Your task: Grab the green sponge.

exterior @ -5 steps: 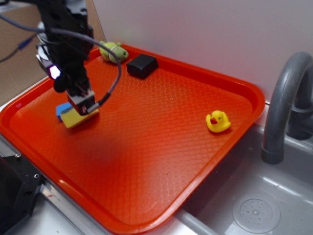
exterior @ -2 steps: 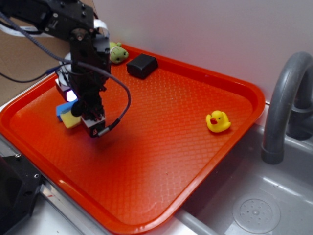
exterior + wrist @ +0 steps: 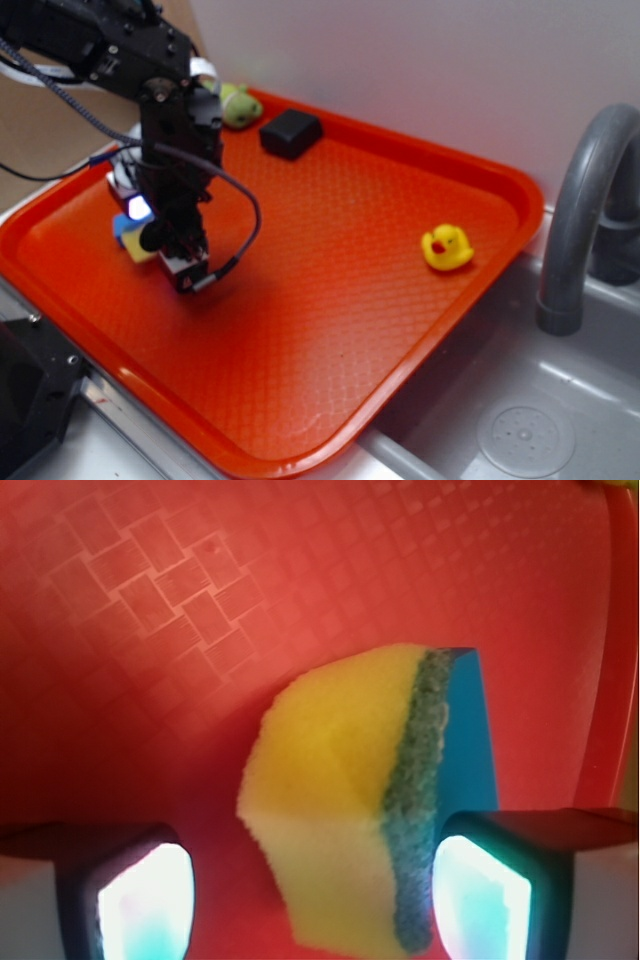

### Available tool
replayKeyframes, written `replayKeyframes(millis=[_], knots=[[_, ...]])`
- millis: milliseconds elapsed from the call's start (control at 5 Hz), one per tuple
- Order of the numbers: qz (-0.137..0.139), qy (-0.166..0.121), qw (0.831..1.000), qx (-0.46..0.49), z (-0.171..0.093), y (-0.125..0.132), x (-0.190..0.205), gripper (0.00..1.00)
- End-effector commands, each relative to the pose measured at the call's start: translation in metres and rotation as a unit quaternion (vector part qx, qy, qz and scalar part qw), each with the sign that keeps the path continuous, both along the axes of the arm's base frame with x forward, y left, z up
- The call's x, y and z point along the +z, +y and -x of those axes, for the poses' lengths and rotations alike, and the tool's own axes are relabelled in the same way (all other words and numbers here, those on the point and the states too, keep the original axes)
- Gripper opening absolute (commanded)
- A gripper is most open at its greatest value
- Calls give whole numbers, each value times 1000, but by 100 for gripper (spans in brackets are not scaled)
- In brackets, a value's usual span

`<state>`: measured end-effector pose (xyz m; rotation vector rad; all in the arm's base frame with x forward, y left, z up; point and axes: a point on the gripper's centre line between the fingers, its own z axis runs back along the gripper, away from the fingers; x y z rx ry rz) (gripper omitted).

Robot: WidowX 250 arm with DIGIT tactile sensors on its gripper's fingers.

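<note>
Tray (image 3: 420,160), green sponge (image 3: 133,244) seemingly gripper-hidden (image 3: 186,272)

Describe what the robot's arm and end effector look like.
The arm is black and boxy, with blocky joint housings. A dark braided cable loops off its side, and a white flat cable sits near the top. A small purple-white light glows on its lower part. The end effector has two dark fingers with pale, glossy inner pads.

A yellow rubber duck (image 3: 446,247) is sitting near the orange tray's (image 3: 400,330) right rim. A black block (image 3: 290,134) and green plush toy (image 3: 238,104) are lying near its far edge. A grey faucet (image 3: 575,215) is arching over the sink (image 3: 520,420).
</note>
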<state>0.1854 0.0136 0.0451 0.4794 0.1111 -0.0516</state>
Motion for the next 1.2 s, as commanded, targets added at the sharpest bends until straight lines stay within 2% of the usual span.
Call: replayKeyframes(millis=[0, 200, 600, 800, 1000], knots=[[-26, -24, 998, 56, -14, 29, 7, 100], [-27, -21, 998, 51, -14, 29, 5, 0], [-21, -20, 998, 48, -12, 20, 10, 0], [-7, -18, 998, 63, -17, 14, 24, 0], [11, -30, 996, 88, -22, 2, 59, 0]])
